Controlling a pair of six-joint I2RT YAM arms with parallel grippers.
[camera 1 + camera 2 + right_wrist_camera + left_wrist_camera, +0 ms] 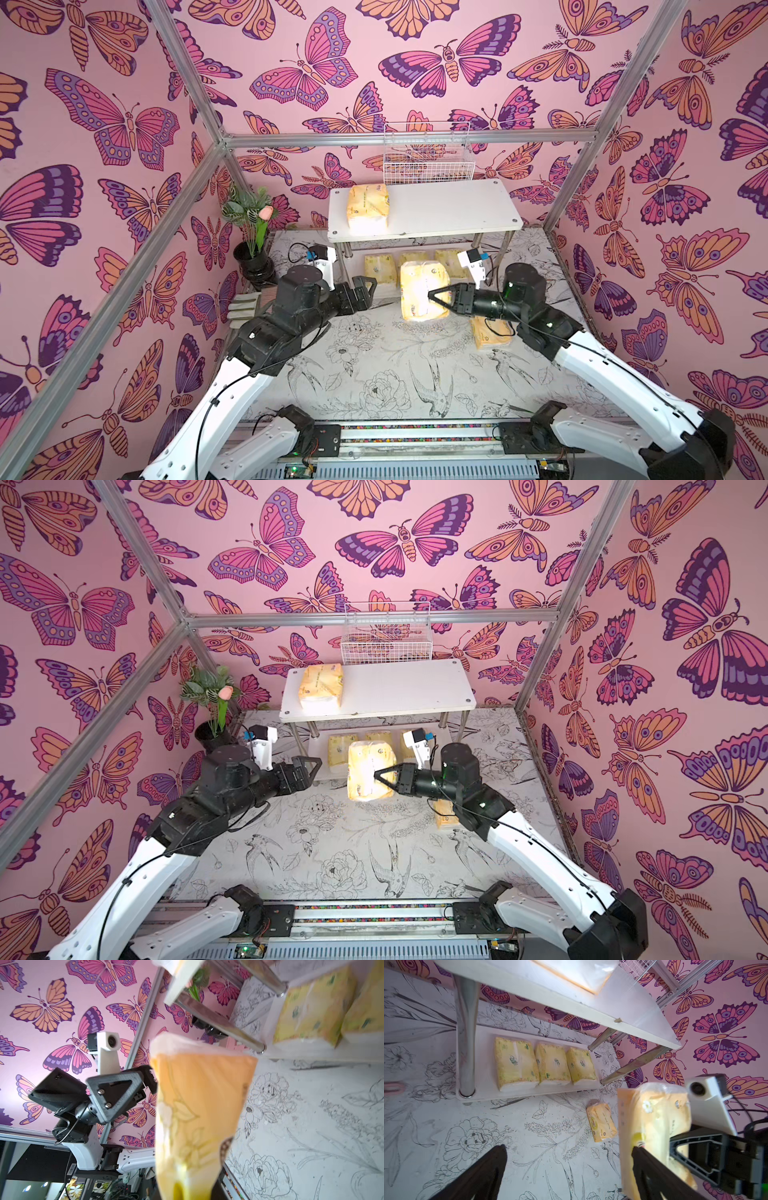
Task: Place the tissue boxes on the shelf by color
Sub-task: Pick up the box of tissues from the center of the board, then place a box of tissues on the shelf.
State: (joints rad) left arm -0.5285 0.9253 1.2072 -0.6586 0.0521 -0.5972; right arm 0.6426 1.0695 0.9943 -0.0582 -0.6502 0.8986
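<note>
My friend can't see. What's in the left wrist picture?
Three pale yellow plastic tissue packs line the white shelf's lower board. The right end effector grips an orange plastic pack; a second orange pack lies on the flowery table.

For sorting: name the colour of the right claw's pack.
Orange-yellow pack, clearest in the left wrist view.

Orange pack [360,766] in right claw [376,776], before the white shelf [395,688]

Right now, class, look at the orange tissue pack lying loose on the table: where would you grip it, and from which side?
Probably across its narrow width, near mid-length, coming straight down from above. The orange pack lies flat, broad face up, on the table, with bare surface along both long edges for the jaws to land.
</note>
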